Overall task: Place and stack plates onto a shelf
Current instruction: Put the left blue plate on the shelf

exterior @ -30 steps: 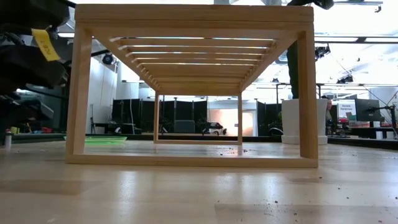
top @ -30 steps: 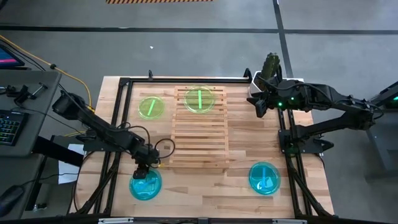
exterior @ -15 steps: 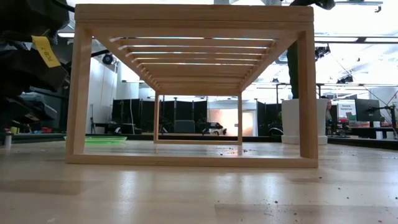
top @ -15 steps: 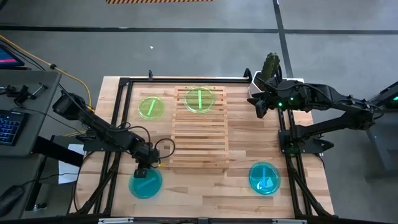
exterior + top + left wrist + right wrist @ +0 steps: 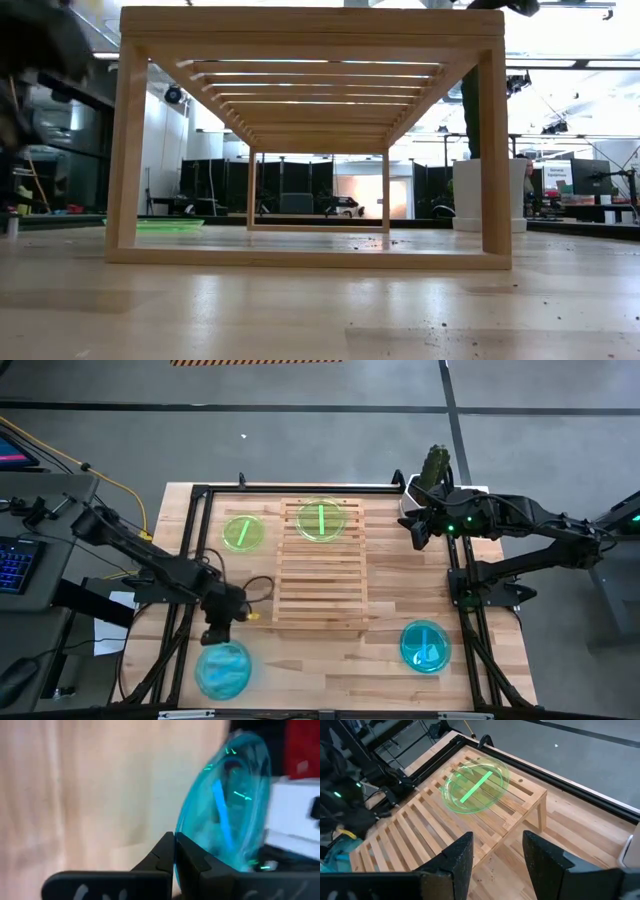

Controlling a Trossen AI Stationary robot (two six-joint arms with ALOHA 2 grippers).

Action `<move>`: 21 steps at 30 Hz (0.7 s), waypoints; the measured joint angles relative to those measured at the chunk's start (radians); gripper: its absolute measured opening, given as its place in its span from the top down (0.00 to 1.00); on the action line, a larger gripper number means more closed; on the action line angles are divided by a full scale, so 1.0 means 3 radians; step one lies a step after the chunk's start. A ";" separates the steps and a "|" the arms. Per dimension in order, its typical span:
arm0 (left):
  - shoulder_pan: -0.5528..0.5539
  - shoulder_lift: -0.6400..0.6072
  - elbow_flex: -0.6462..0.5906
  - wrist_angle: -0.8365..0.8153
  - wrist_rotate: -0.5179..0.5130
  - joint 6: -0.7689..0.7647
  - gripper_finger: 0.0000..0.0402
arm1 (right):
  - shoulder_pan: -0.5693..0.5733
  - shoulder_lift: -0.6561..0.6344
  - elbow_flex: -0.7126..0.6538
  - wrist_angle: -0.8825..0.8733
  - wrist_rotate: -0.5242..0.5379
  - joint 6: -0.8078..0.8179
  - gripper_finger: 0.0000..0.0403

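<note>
My left gripper [image 5: 218, 632] is near the table's near-left corner, shut on a cyan plate [image 5: 222, 668], also seen in my left wrist view [image 5: 230, 800]. A green plate [image 5: 320, 520] lies flat on the far end of the light-wood slatted shelf [image 5: 320, 595]. Another green plate [image 5: 243, 532] rests on the table left of the shelf. A second cyan plate [image 5: 425, 645] lies on the table at the near right. My right gripper [image 5: 497, 855] hovers open by the far right edge, touching nothing. My left gripper pinches the cyan plate's rim [image 5: 186, 851] between its two shut fingers, at the plate's far edge. The fingers come from above, slanting toward the near edge. The plate is tilted, and the rest of it reaches from the fingers toward the near edge, blurred in both views.
Black metal frame rails [image 5: 195, 510] run along the table's left, far and right sides. A white pot with a cactus [image 5: 437, 465] stands at the far right corner. Bare wood lies between the shelf and the near edge [image 5: 330, 660].
My left gripper has taken hold of the cyan plate's far rim and moved a little toward the table's left edge. The plate has shifted with it toward the near-left corner, tipped and blurred with motion.
</note>
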 joint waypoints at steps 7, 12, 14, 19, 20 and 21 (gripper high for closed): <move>0.0088 -0.0595 0.0534 -0.0349 -0.0012 -0.0680 1.00 | -0.0001 0.0000 0.0001 -0.0013 0.0001 -0.0082 0.62; 0.0294 -0.0691 0.1075 -0.0327 -0.0239 -0.1200 1.00 | -0.0001 0.0000 0.0001 -0.0021 0.0002 -0.0088 0.62; 0.0433 -0.0626 0.1299 -0.0305 -0.0360 -0.1279 1.00 | -0.0001 0.0001 0.0001 -0.0023 0.0001 -0.0088 0.62; 0.0905 -0.0186 0.1805 -0.0337 -0.0506 -0.1173 1.00 | -0.0001 0.0000 0.0001 -0.0023 0.0001 -0.0145 0.62; 0.0983 -0.0064 0.1894 -0.0329 -0.0500 -0.1095 1.00 | -0.0001 0.0000 0.0001 -0.0023 0.0001 -0.0149 0.62; 0.1054 0.0063 0.1981 -0.0326 -0.0496 -0.1002 1.00 | -0.0001 0.0001 0.0001 -0.0023 0.0001 -0.0149 0.62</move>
